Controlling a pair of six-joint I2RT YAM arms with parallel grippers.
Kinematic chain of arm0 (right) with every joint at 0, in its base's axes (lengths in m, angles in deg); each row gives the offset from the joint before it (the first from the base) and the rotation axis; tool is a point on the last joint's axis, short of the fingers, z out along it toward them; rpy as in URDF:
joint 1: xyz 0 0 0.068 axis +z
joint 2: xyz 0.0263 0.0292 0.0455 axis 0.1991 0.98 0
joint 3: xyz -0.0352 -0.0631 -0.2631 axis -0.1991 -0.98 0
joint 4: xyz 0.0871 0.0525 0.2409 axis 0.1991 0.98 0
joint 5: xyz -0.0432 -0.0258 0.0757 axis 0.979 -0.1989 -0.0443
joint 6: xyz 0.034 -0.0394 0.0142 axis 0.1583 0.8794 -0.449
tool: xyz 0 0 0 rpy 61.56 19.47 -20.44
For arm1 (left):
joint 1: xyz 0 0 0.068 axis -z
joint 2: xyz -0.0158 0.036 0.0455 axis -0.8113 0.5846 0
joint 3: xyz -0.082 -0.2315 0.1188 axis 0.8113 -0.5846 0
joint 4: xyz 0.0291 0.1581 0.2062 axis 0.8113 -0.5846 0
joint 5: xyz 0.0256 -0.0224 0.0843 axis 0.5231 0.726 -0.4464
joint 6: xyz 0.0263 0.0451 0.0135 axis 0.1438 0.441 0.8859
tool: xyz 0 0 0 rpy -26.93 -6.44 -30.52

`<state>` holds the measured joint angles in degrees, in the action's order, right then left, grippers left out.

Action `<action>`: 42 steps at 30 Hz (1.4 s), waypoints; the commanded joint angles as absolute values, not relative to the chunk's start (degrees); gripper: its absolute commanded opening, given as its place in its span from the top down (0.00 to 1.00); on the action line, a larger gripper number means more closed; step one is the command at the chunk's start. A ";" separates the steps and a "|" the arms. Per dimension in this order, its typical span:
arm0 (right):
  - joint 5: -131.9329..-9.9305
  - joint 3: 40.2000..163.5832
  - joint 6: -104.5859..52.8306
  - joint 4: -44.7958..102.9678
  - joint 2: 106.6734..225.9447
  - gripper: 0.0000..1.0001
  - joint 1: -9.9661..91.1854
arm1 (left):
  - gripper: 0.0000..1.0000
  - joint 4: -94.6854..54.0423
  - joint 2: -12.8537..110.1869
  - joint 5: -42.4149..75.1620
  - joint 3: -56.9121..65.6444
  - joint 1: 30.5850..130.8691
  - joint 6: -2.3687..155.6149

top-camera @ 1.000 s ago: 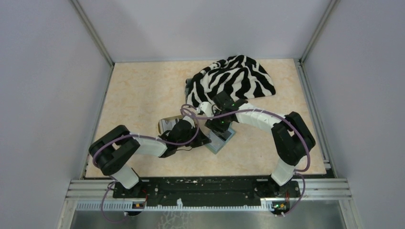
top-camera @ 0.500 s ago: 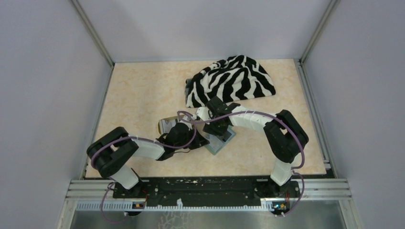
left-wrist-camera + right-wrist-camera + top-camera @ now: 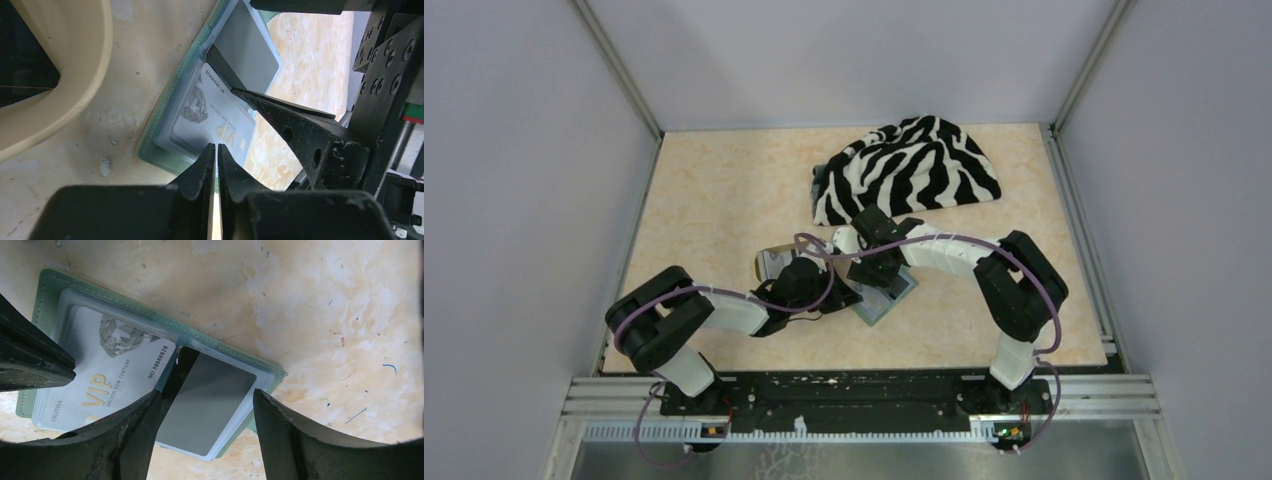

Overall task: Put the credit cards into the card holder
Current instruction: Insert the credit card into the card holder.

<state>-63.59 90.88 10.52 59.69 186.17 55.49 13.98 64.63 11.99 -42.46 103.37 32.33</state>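
The green card holder (image 3: 47, 282) lies open on the table, also visible in the top view (image 3: 886, 306). A white VIP credit card (image 3: 107, 370) sits in its left clear pocket. In the right pocket lies a plain grey credit card (image 3: 207, 405). My right gripper (image 3: 205, 412) hangs open just above the grey card, one finger on each side of it. My left gripper (image 3: 216, 148) is shut with nothing between its fingers, its tips at the near edge of the VIP card (image 3: 215, 117). One right finger's tip (image 3: 240, 93) rests by the grey card (image 3: 247, 50).
A tan oval tray (image 3: 769, 262) stands just left of the holder, its rim (image 3: 95, 75) close beside the holder's edge. A zebra-striped cloth (image 3: 914, 170) lies heaped at the back. Both arms crowd over the holder near the table's middle.
My right gripper has come down slightly above the holder, and its jaws have widened. My left gripper has stayed where it was, shut.
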 commanded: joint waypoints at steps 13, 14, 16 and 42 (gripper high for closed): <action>-57.06 92.65 10.50 60.35 187.61 0.38 57.64 | 0.89 11.00 63.85 11.06 -44.35 103.72 34.01; -57.05 92.66 10.48 60.31 187.29 0.38 57.63 | 0.88 10.79 63.55 11.01 -44.27 103.71 34.10; -57.59 92.77 10.33 60.43 186.39 0.38 57.65 | 0.88 10.23 62.86 10.89 -43.81 103.71 34.55; -92.83 87.38 5.30 52.91 156.81 0.02 36.65 | 0.02 7.59 13.58 -1.42 -56.68 103.62 42.76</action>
